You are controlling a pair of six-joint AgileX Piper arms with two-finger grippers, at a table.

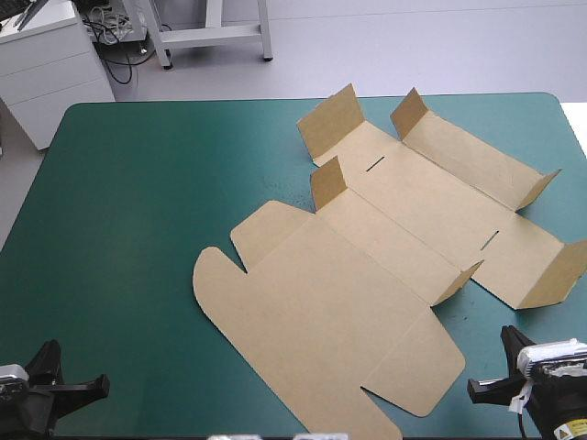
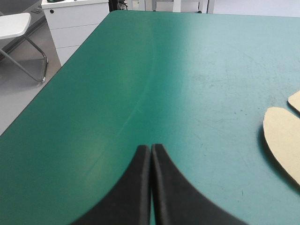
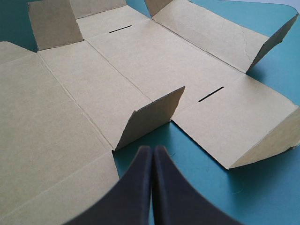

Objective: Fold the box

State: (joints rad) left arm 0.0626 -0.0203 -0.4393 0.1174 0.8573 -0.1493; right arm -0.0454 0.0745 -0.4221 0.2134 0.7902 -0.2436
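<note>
The brown box (image 1: pixel 367 266) lies unfolded on the teal-green cover, spreading from the middle toward the far right. Most of the sheet is flat; several small flaps stand half raised along its edges. My left gripper (image 1: pixel 55 390) rests at the near left corner of the table, well clear of the board. Its fingers are shut in one arch (image 2: pixel 151 149), and only the box's rounded lid flap (image 2: pixel 283 140) shows off to the side. My right gripper (image 1: pixel 491 380) sits at the near right, shut (image 3: pixel 153 150), pointing at a raised flap (image 3: pixel 150 117) just ahead of it.
Bare teal-green cover (image 1: pixel 138 202) fills the left half of the table. Beyond the far left corner stands a white drawer cabinet (image 1: pixel 46 64), and a white frame's legs (image 1: pixel 211 32) stand past the far edge.
</note>
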